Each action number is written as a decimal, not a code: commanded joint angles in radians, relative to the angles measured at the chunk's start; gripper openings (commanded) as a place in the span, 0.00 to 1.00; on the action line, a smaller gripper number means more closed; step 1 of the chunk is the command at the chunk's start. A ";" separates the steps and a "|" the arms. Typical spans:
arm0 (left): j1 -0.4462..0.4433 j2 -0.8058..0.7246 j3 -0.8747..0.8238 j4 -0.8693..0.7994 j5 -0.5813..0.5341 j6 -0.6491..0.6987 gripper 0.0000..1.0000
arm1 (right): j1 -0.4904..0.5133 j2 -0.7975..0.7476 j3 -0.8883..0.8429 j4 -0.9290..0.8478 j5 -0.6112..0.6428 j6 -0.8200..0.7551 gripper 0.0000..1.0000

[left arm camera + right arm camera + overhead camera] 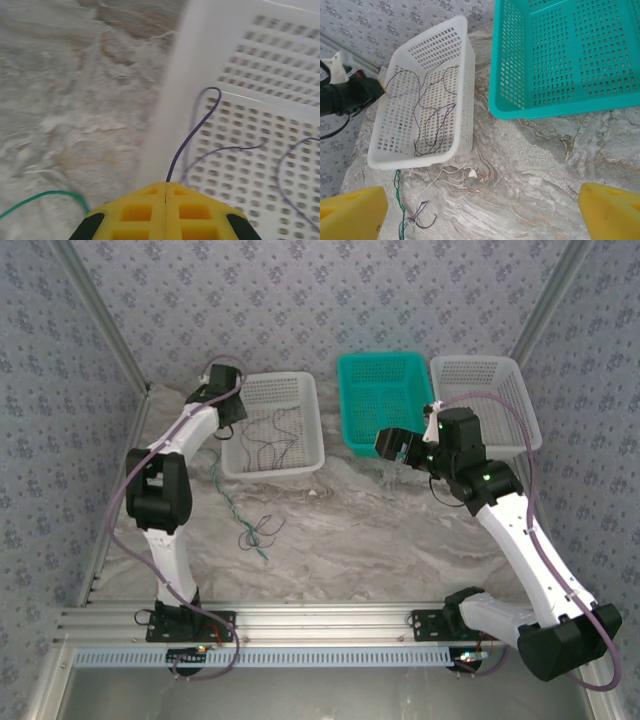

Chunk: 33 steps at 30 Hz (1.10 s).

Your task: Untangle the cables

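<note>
Several dark maroon cables (265, 440) lie looped inside the left white basket (300, 462). My left gripper (228, 405) is at that basket's left rim, shut on one dark maroon cable (192, 132) that rises from between its yellow fingers (150, 210) over the basket floor. A dark green cable (226, 495) runs from the basket's near corner down the table to a small tangle (258, 532) with maroon loops. A pale whitish cable (445, 175) lies by the tangle (417, 220). My right gripper (480, 215) hangs open above the bare table, in front of the teal basket.
An empty teal basket (380, 400) stands at the back centre and a second white basket (490, 390) at the back right. The marbled table (380, 530) is open between the arms. Patterned walls close the space on three sides.
</note>
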 commanded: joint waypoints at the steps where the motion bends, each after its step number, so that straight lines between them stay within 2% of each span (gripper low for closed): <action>1: 0.025 -0.100 -0.004 0.125 0.107 0.075 0.00 | 0.005 -0.014 0.009 0.001 0.014 0.005 1.00; 2: 0.012 -0.090 0.006 0.135 0.181 0.107 0.00 | 0.005 -0.008 0.007 0.012 0.010 0.013 1.00; 5: -0.049 -0.064 0.020 0.157 0.224 0.209 0.00 | 0.011 0.014 0.018 0.018 -0.019 0.030 1.00; 8: -0.108 -0.036 0.029 0.204 0.345 0.261 0.00 | 0.021 0.021 0.022 0.012 -0.012 0.025 1.00; 9: -0.128 -0.024 0.044 0.199 0.350 0.276 0.00 | 0.021 0.020 0.023 0.008 -0.008 0.022 1.00; 13: -0.165 0.052 0.131 0.130 0.247 0.271 0.02 | 0.022 0.007 0.025 -0.015 0.004 0.014 1.00; 14: -0.164 0.064 0.141 0.121 0.228 0.256 0.10 | 0.022 0.000 0.025 -0.017 0.005 0.013 1.00; 15: -0.162 0.066 0.138 0.119 0.217 0.244 0.24 | 0.022 -0.005 0.022 -0.018 0.008 0.011 1.00; 16: -0.161 0.060 0.127 0.121 0.208 0.229 0.44 | 0.022 -0.011 0.018 -0.021 0.010 0.010 1.00; 17: -0.157 0.040 0.110 0.124 0.214 0.219 0.60 | 0.021 -0.015 0.018 -0.026 0.011 0.006 1.00; 18: -0.156 0.015 0.086 0.133 0.220 0.211 0.68 | 0.022 -0.018 0.020 -0.030 0.012 0.004 1.00; 20: -0.145 -0.071 0.020 0.150 0.216 0.184 0.72 | 0.022 -0.025 0.019 -0.038 0.017 0.001 1.00; 24: -0.089 -0.277 -0.133 0.147 0.282 0.102 0.71 | 0.027 -0.032 0.016 -0.036 0.021 0.000 1.00; 26: -0.073 -0.427 -0.261 0.145 0.315 0.047 0.71 | 0.056 -0.029 0.007 -0.019 0.039 -0.012 1.00; 29: -0.104 -0.657 -0.461 0.116 0.331 -0.018 0.71 | 0.152 0.000 -0.001 0.005 0.109 -0.031 1.00; 33: -0.168 -0.912 -0.662 -0.046 0.253 -0.154 0.71 | 0.294 0.090 -0.036 0.085 0.118 -0.033 1.00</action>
